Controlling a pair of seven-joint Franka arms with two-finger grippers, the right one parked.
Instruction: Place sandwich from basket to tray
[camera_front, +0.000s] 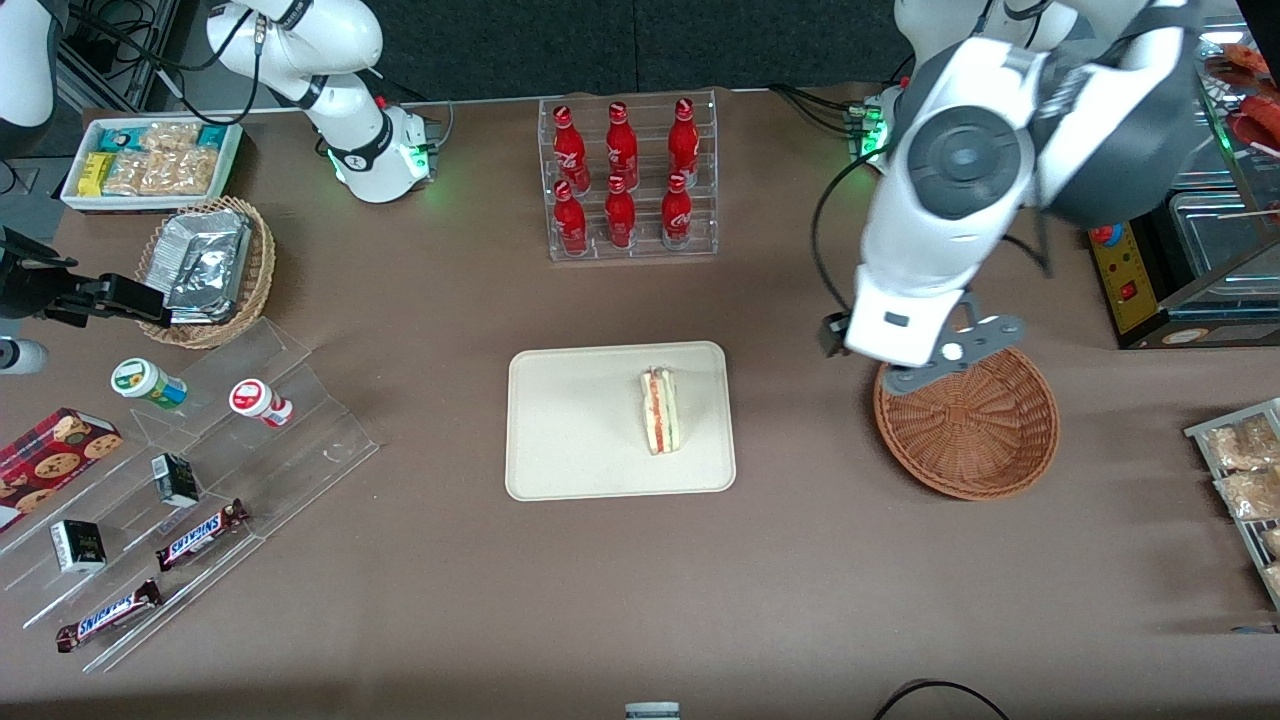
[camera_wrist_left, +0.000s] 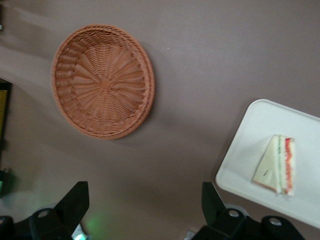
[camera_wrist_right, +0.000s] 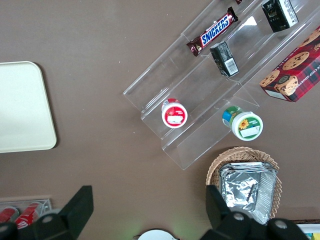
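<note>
— front view, where is the sandwich (camera_front: 660, 410)?
— on the cream tray (camera_front: 560, 420), standing on edge, filling upward.
— and the wicker basket (camera_front: 985, 440)?
— toward the working arm's end, holding nothing.
— gripper (camera_wrist_left: 145, 202)?
— high above the table beside the basket, fingers (camera_wrist_left: 75, 200) spread, nothing between them.

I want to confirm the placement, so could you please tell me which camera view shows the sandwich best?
The front view: the sandwich lies fully visible on the tray, filling layers clear. The left wrist view shows it too, blurrier, with the open tool empty, high above the table near the basket. The right wrist view misses it.
</note>
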